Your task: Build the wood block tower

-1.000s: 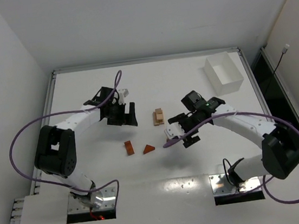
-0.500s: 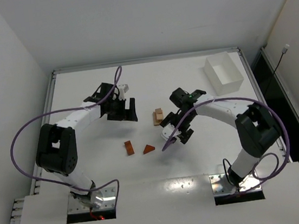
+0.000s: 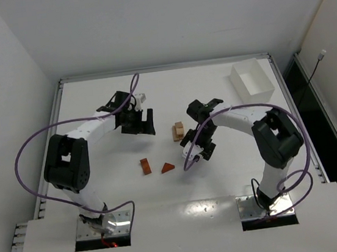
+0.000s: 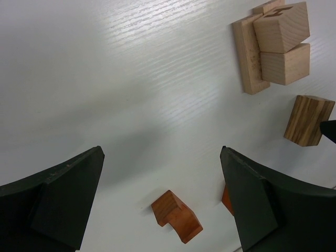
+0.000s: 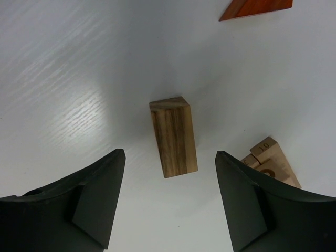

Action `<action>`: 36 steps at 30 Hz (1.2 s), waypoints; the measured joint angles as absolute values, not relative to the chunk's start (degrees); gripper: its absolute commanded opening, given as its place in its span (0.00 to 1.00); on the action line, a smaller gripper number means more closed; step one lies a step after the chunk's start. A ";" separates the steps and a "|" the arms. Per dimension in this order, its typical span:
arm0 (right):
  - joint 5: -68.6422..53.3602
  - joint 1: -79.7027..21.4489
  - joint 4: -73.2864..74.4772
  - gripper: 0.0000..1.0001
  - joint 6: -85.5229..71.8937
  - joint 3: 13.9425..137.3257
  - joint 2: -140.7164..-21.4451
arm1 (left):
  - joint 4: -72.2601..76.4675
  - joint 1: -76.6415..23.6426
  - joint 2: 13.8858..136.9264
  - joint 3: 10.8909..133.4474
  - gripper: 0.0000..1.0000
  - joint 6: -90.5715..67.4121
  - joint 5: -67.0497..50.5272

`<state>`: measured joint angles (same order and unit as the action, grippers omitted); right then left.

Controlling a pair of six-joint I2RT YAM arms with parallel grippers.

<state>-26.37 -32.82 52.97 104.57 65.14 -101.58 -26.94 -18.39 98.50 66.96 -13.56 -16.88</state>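
Observation:
A small pile of tan wood blocks lies mid-table, low and not upright; it also shows in the left wrist view and the right wrist view. A striped tan brick stands on end just ahead of my open right gripper, between its jaws but untouched; it also shows in the left wrist view. A reddish-brown notched block and a reddish wedge lie nearer the front. My left gripper is open and empty, hovering left of the pile.
A white rectangular box stands at the back right. The table's raised rim runs along the far edge. Purple cables loop from both arms.
My right gripper has swung left toward the tan pile and now straddles the striped brick. My left gripper has shifted slightly back and right.

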 measured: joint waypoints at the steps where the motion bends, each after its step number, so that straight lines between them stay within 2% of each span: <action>1: -26.33 -32.82 53.06 0.67 104.84 65.60 -102.08 | -26.98 -18.39 98.52 66.96 0.91 -13.56 -16.86; 6: -26.09 -33.15 53.28 0.65 105.43 67.48 -104.88 | -27.14 -18.39 98.56 66.98 0.91 -13.56 -16.84; 23: -25.15 -35.70 53.65 0.41 106.50 69.10 -107.70 | -27.75 -18.39 100.36 67.88 0.91 -13.56 -16.69; 31: -23.62 -36.84 53.82 0.39 106.52 69.34 -109.23 | -27.81 -18.39 100.84 68.42 0.91 -13.56 -16.73; 35: -22.98 -37.28 53.95 0.26 106.48 69.71 -109.82 | -27.75 -18.39 101.14 68.84 0.91 -13.56 -16.75; 36: -22.83 -37.28 54.00 0.15 106.45 69.87 -109.82 | -27.75 -18.39 101.14 68.86 0.91 -13.54 -16.75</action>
